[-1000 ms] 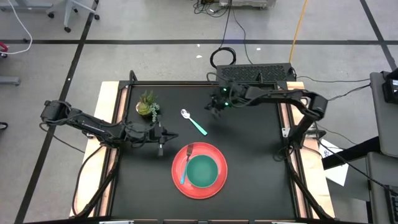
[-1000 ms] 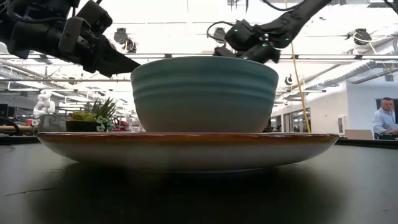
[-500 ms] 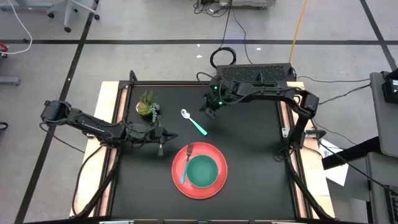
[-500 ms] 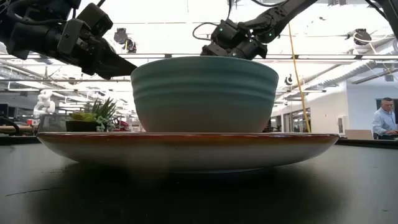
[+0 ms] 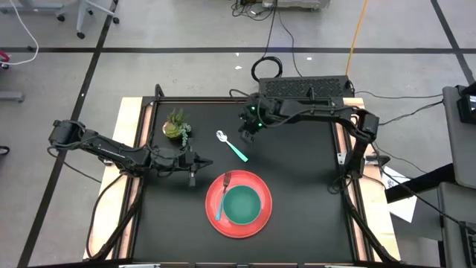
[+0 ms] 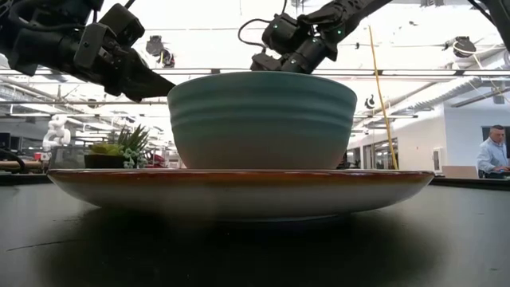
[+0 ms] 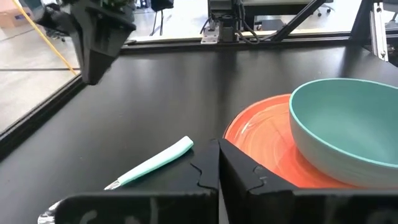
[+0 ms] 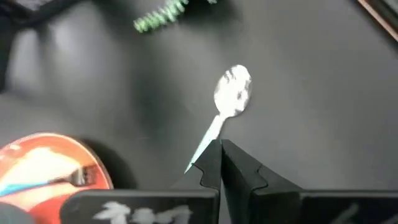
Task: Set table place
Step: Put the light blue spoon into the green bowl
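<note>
spoon lies flat on the bare table, well apart from the red plate with its teal bowl; fork lies on the plate's rim beside the bowl. Spoon looks light, stiff and thin, sitting low on a slick top, so I'd expect it to skid or pivot under a pinch; best hold is probably mid-handle on the light-blue part, across the narrow width, not the shiny scoop. Right gripper hangs just beside the spoon's scoop end, fingers pressed together, holding nothing. Left gripper sits near the plate's edge, also closed and empty. High view gives the whole layout, plant included. Right wrist view shows the spoon right ahead of the fingertips. Left wrist view shows the handle clear of the plate. Low view is mostly bowl and plate; spoon and fork hidden there
</note>
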`<state>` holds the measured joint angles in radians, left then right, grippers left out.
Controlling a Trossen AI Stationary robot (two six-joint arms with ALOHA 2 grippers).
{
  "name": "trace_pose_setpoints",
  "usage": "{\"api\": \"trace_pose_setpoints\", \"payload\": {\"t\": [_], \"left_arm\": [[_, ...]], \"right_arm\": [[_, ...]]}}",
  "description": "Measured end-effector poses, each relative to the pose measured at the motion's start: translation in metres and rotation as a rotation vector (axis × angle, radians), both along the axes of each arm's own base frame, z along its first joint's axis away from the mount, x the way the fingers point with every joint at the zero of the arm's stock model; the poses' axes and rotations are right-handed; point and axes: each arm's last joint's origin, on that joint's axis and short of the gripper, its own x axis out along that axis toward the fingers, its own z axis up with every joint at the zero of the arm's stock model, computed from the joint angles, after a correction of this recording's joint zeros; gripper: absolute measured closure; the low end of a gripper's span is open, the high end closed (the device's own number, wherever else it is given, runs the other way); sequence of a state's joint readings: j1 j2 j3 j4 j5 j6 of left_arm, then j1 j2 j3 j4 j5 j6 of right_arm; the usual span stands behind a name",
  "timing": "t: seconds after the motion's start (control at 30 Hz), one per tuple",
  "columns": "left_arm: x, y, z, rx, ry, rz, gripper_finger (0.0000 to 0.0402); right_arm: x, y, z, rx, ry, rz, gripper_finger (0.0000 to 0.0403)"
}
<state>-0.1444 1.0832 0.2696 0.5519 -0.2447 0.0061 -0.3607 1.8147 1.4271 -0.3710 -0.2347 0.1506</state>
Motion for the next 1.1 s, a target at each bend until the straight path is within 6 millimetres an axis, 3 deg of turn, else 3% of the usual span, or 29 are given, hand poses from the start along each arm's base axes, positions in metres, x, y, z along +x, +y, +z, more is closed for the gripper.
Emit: {"api": "trace_pose_setpoints", "payload": {"t": [0.3,0.67,0.93,1.1], "left_arm": [[0.001,0.0,0.003,-0.012,-0.028,0.002,0.037],[0.001,0.0,0.004,-0.022,-0.046,0.003,0.0398],[0.001,-0.001,0.004,-0.026,-0.045,-0.005,0.0371],[0.001,-0.001,0.003,-0.025,-0.034,-0.005,0.036]], "right_arm": [[0.001,-0.014,0.0,0.04,0.036,-0.06,0.0403],[0.027,-0.032,-0.034,0.152,0.0,-0.098,0.0403],[0.055,-0.021,-0.029,0.123,-0.047,0.015,0.0402],[0.06,-0.011,-0.032,0.118,-0.035,0.044,0.038]]}}
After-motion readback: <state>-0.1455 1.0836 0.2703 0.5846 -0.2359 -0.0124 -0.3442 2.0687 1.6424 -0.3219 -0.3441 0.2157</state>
